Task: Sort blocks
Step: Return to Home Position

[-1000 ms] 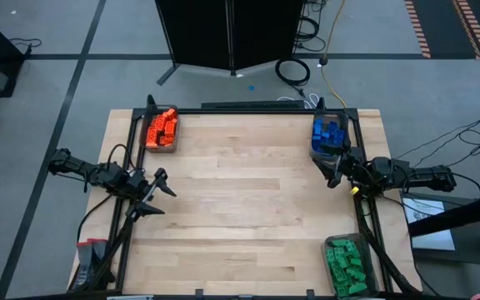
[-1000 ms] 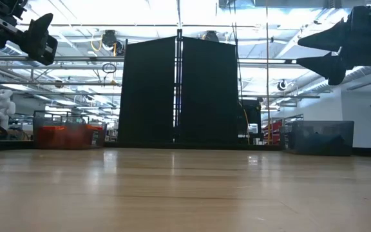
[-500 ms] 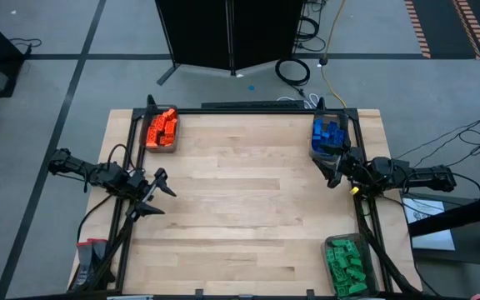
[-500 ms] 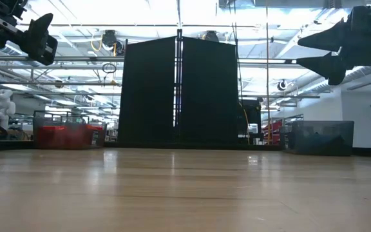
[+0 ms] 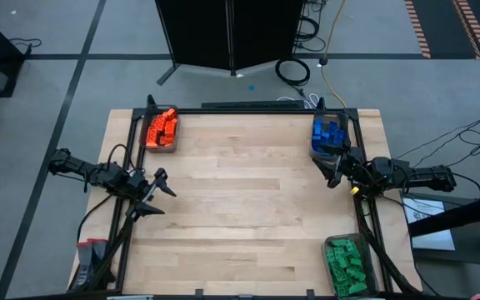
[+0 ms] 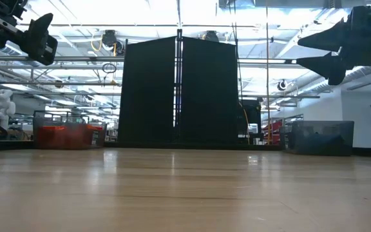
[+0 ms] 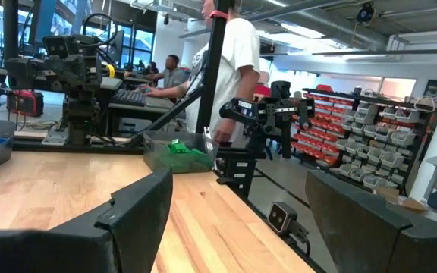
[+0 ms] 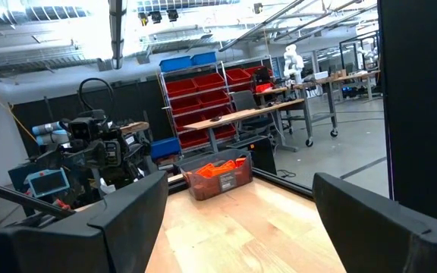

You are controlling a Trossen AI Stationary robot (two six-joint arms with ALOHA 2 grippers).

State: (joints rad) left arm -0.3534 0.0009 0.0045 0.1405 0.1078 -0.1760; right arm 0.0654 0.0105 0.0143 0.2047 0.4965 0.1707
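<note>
Looking finished: orange blocks (image 5: 162, 129) binned at 11 o'clock, blue blocks (image 5: 328, 133) at 1, green blocks (image 5: 346, 265) at 5, none loose; left gripper (image 5: 157, 195) and right gripper (image 5: 329, 172) both spread, empty.

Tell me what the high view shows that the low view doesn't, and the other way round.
Only the high view shows the green blocks, in a bin at the table's lower right corner in that picture. Only the low view shows the ceiling lights and a white humanoid figure far off on the left. Both show the bins of orange blocks and blue blocks, the black panel behind the table, and the left gripper and right gripper, both open and raised above the table.
</note>
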